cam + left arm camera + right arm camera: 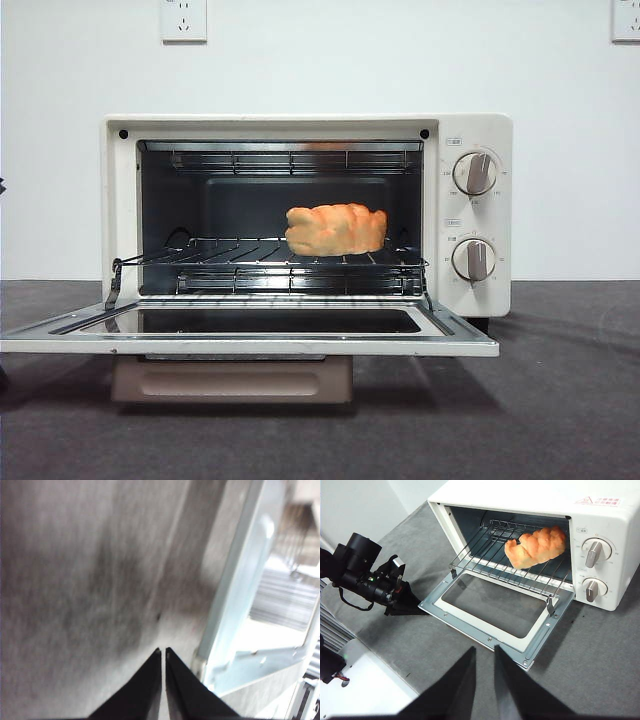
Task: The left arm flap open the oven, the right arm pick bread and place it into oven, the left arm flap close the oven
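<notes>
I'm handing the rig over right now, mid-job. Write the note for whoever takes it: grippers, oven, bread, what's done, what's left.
Left gripper: jaws shut, empty, low over the table beside the outer corner of the open door.
Right gripper: jaws slightly apart, empty, pulled back above the table in front of the oven.
Bread: on the wire rack inside, toward the knob side.
Done: door flapped open, bread placed.
Left: left arm flaps the door closed.
</notes>
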`<action>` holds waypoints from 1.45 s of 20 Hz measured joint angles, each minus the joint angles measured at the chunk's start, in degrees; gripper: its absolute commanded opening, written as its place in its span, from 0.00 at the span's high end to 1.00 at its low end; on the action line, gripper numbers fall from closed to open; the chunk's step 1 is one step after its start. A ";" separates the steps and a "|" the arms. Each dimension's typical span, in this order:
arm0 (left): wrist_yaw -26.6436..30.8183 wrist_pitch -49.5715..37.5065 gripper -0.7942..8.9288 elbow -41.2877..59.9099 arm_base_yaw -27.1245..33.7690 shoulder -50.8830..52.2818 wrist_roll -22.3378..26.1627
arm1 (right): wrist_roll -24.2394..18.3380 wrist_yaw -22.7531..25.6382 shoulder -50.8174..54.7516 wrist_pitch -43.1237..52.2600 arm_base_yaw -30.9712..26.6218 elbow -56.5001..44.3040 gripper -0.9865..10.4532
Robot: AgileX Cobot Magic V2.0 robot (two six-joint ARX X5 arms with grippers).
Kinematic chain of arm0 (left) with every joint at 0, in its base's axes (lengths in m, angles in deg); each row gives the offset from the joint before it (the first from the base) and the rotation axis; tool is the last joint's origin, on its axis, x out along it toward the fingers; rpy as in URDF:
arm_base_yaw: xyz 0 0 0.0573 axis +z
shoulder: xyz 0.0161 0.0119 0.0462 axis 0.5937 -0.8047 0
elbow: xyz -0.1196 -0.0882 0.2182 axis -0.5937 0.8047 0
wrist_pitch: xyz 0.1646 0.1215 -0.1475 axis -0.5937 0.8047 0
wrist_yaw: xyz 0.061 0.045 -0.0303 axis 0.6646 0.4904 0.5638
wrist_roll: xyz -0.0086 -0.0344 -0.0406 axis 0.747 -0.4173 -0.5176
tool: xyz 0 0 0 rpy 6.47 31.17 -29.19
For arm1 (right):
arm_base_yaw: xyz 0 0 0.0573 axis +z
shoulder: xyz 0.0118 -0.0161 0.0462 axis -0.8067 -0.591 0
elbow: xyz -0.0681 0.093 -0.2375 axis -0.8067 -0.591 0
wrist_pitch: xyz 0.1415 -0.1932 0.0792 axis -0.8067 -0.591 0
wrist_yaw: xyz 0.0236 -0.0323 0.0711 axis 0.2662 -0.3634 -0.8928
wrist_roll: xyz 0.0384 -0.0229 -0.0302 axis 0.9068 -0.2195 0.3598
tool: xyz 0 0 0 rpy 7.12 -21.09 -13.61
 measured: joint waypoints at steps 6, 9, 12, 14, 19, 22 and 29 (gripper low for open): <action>-0.31 -0.96 0.90 0.17 0.02 0.00 -1.51 | 0.02 0.00 0.00 0.00 0.00 0.00 0.87; -1.84 -1.62 0.90 0.20 0.11 0.00 -2.36 | 0.00 0.00 0.00 0.00 0.00 0.00 0.87; -5.07 -4.68 0.90 0.24 0.24 0.04 -4.31 | 0.02 0.00 0.00 -0.02 0.00 0.00 0.87; -6.93 -7.10 0.90 0.24 0.24 0.85 -6.32 | 0.02 -0.04 0.00 0.00 0.00 0.00 0.87; -8.04 -8.55 0.90 -2.08 0.22 5.05 -10.78 | 0.00 -0.11 0.00 0.00 0.00 0.00 0.87; -8.20 -9.90 0.90 -6.08 0.22 5.51 -12.28 | 0.02 -0.11 0.00 0.00 0.00 0.00 0.87; -4.59 -12.79 0.90 -13.49 -0.02 5.66 -13.05 | 0.02 -0.13 0.00 0.17 0.00 0.00 0.87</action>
